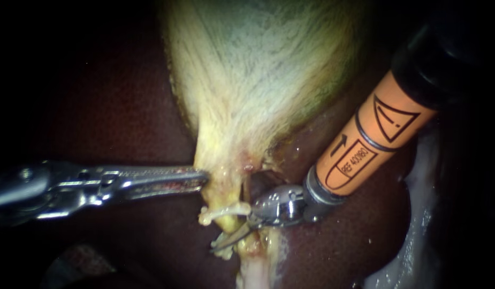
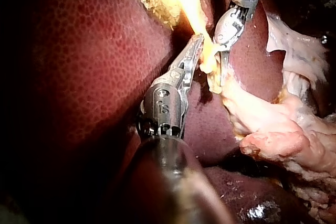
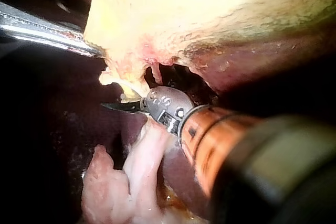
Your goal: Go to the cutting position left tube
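Left instrument (image 1: 200, 179): jaws pressed together, pinching the gallbladder (image 1: 247, 69) at its neck.
Right instrument (image 1: 221, 244): blades lying together, just under the tube (image 1: 226, 210).
Tube: pale stub below the neck, over the liver (image 1: 365, 225).
Around: yellow tissue hugs the tube's root.

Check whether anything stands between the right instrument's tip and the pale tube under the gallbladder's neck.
Nothing visible does. The right instrument lies just beside the pale tube, with only yellowish tissue shreds around its tip. The left instrument grips the gallbladder off to the side, clear of that path.
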You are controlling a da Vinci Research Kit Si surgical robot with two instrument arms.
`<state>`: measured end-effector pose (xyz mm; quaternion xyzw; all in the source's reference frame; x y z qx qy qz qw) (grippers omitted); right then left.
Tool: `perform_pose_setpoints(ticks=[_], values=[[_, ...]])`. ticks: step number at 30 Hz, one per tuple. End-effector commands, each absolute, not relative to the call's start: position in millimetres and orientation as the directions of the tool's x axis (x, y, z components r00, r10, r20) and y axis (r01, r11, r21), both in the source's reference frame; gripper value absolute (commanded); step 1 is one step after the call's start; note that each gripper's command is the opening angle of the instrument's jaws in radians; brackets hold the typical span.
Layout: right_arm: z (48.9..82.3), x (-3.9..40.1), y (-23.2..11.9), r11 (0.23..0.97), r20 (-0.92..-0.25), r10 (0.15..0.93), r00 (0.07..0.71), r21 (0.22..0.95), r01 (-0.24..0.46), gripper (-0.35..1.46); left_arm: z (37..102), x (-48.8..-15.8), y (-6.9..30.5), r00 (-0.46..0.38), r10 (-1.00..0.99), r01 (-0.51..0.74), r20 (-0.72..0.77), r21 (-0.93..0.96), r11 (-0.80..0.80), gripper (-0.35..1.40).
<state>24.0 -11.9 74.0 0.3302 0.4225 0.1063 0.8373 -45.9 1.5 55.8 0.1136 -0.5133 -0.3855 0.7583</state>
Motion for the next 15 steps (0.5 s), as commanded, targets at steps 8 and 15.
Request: perform_pose_setpoints(ticks=[8,15], values=[[74.1,24.0,-11.8,0.76,-0.637,0.456,0.622,0.643,0.101,1.18,55.8,-45.9,1.5,0.176,-0.701,0.468,0.691,0.568,0.677,-0.35],[74.1,24.0,-11.9,0.76,-0.637,0.456,0.622,0.642,0.101,1.18,55.9,-46.0,1.5,0.176,-0.701,0.468,0.691,0.568,0.677,-0.35]])
